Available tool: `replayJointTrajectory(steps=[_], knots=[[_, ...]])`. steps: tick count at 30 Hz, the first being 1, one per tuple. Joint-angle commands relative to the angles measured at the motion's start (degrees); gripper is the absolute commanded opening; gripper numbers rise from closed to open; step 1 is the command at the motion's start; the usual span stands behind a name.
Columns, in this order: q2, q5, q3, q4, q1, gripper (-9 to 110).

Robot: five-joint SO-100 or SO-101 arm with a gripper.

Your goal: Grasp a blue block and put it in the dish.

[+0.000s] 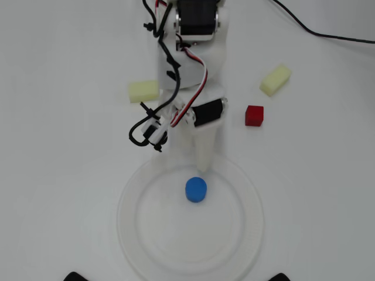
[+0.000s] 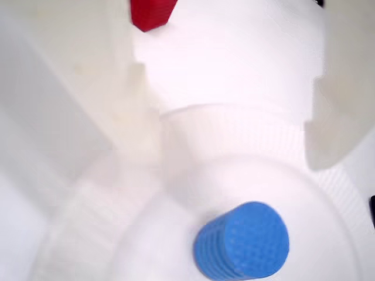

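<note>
Your blue block (image 1: 196,190) rests inside the dish (image 1: 246,234) (upper middle), gripper (image 2: 228,129) above it, jaws spread wide, holding nothing; red cube (image 1: 254,116) outside the rim

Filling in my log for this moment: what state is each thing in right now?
Blue block: lying in the plate, free of the hand.
Plate: flat on the table, holding only the blue block.
Hand: open, empty, over the plate's far rim.
Red cube: on the table, outside the plate.
Two yellow blocks: on the table, untouched.
</note>
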Motion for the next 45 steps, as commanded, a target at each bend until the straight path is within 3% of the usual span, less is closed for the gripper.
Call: replayJointTrajectory(steps=[1, 11, 25, 32, 45], knots=[[7.03, -0.7, -5.71, 4.13, -0.7, 20], [28.39, 1.85, -4.04, 13.8, 2.64, 23], [79.28, 4.75, 38.76, 16.52, 7.21, 30], [101.43, 6.24, 54.23, 23.38, 8.96, 32], [108.72, 23.29, 63.19, 37.18, 9.05, 33]])
